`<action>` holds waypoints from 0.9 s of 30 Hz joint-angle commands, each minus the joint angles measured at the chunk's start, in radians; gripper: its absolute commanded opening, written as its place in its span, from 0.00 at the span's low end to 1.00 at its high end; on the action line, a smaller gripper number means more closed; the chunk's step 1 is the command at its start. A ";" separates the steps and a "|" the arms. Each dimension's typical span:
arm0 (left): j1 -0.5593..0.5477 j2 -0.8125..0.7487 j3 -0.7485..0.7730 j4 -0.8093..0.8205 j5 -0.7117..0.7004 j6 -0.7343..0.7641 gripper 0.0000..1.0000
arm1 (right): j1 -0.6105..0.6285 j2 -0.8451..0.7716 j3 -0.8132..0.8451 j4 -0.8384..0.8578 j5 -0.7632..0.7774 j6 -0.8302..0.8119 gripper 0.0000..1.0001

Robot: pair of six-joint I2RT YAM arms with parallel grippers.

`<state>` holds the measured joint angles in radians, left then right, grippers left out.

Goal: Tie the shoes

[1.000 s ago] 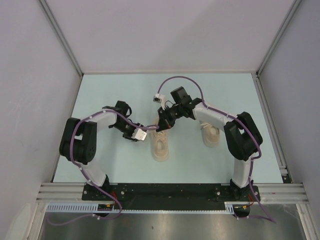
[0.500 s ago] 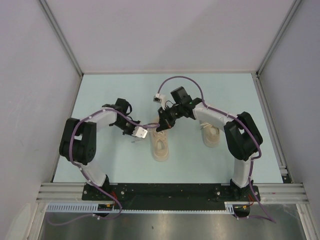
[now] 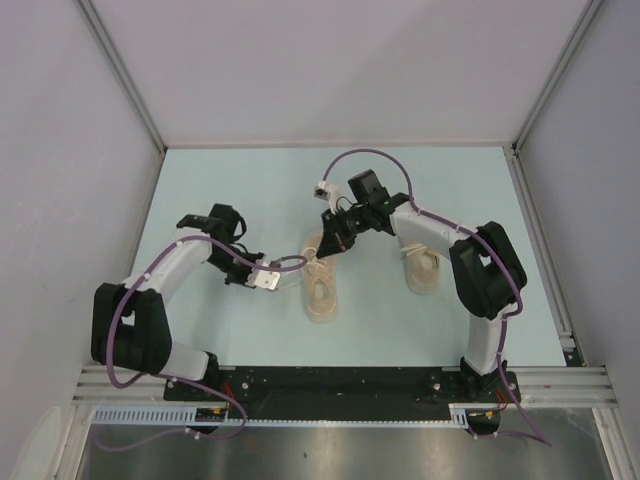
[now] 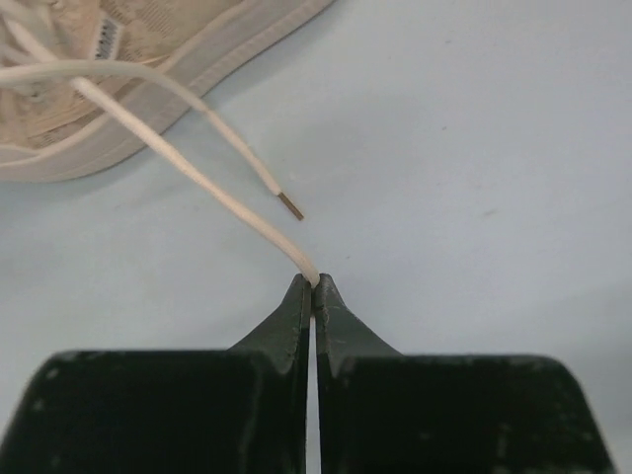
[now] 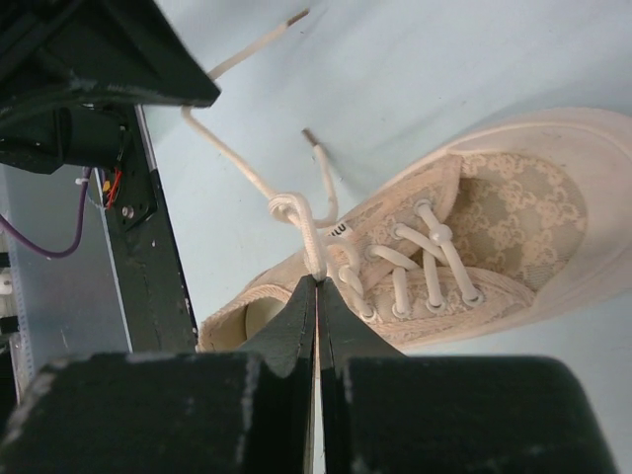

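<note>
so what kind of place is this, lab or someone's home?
Probably a lab robot cell: plain grey panel walls box in a pale blue tabletop, with a silver aluminium frame rail and a black base plate along the near edge.

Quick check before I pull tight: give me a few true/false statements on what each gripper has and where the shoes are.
The left gripper is shut on a lace. True.
The right gripper hangs open. False: it is shut on lace near the knot.
Both grippers work the middle shoe. True.
The second shoe is stacked on it. False: it stands apart.
</note>
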<state>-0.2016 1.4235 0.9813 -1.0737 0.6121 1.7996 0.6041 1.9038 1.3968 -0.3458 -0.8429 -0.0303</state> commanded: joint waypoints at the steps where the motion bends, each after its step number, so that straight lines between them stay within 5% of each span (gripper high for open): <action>1: -0.051 -0.063 -0.012 -0.089 0.052 -0.054 0.00 | -0.013 0.006 0.016 0.040 -0.012 0.026 0.00; 7: -0.241 -0.094 0.025 0.006 0.190 -0.281 0.00 | -0.012 0.014 0.016 0.050 -0.021 0.026 0.00; 14: -0.459 0.054 0.134 0.259 0.276 -0.705 0.00 | -0.010 0.012 0.016 0.053 -0.038 0.026 0.00; 18: -0.504 0.106 0.143 0.576 0.296 -0.936 0.00 | -0.012 0.003 0.016 0.047 -0.059 0.026 0.00; 27: -0.536 0.241 0.125 0.960 0.261 -1.278 0.00 | -0.010 0.012 0.016 0.047 -0.097 0.015 0.00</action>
<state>-0.7303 1.6447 1.1107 -0.3634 0.8410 0.7204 0.5919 1.9076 1.3968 -0.3195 -0.9009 -0.0109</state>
